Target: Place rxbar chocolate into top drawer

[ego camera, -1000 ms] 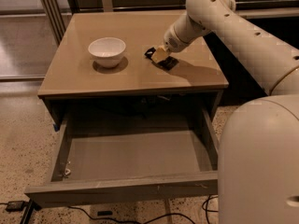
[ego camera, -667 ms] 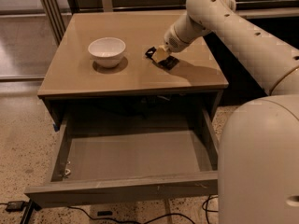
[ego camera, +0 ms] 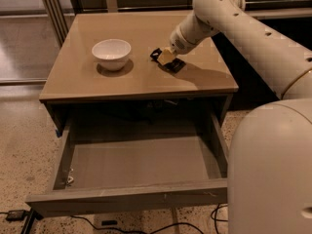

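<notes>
The small black-wrapped rxbar chocolate (ego camera: 175, 65) lies flat on the tan tabletop (ego camera: 146, 82), at 3 o'clock from the white bowl (ego camera: 111, 53). Its long axis runs roughly 10 to 4 o'clock. The gripper (ego camera: 164, 57) sits across its middle; whether it grips cannot be told. The grey-brown top drawer (ego camera: 126, 198) stands open at 6 o'clock.

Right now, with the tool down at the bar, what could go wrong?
The tool sits across the middle of the rxbar chocolate on the tabletop; a loose grip could let the flat bar slip. The white bowl stands nearby, so a wide swing toward the open top drawer might clip it.
</notes>
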Robot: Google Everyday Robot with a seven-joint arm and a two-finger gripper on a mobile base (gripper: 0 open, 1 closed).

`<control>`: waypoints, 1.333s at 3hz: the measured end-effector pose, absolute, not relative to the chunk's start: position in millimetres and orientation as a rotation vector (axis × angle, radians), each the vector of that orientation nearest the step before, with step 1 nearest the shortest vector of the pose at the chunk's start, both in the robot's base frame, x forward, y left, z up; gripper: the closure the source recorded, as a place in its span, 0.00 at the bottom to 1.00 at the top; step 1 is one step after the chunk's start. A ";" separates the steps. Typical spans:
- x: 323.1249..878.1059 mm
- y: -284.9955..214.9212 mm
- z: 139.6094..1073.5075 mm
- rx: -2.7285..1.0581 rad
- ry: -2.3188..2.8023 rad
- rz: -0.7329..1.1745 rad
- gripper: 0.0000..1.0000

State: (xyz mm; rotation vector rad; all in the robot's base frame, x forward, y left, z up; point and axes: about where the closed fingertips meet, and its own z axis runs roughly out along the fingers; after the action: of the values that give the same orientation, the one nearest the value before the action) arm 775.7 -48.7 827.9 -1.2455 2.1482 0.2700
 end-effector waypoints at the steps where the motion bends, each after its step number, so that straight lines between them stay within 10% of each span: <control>1: 759.6 -59.7 852.3 -1.236 2.104 0.247 1.00; 4: 674.7 -98.6 921.8 -1.265 1.967 0.253 1.00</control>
State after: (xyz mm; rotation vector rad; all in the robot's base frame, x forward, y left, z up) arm 674.7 -98.6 921.8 -1.2650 1.9669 0.2529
